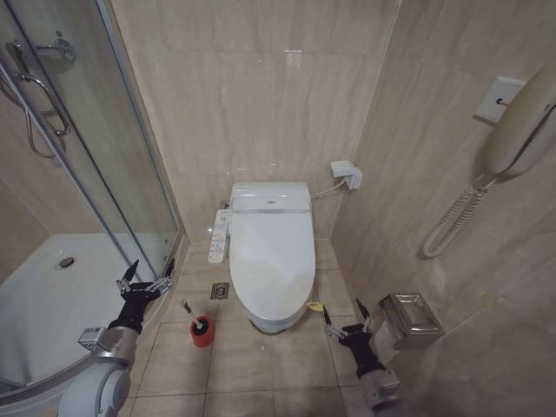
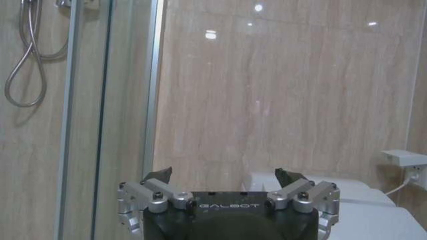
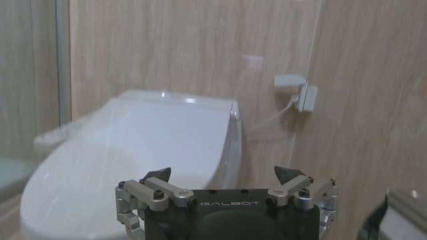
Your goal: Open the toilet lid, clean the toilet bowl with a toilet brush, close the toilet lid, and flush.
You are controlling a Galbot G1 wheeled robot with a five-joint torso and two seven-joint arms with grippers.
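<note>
toilet lid (image 1: 271,248) down over toilet bowl (image 1: 276,323), between shower glass (image 1: 130,148) and side wall. toilet brush (image 1: 198,329) upright in red cup (image 1: 201,334), on open floor left of bowl. left gripper (image 1: 146,280) spread wide by glass; right gripper (image 1: 347,317) spread wide beside bowl's right, near yellow-green band (image 1: 315,306).

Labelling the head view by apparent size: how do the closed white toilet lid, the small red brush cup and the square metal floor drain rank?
1. White glossy oval toilet lid, by far.
2. Small round red cup.
3. Square metal floor drain, only slightly smaller than the cup; nearly alike.
</note>
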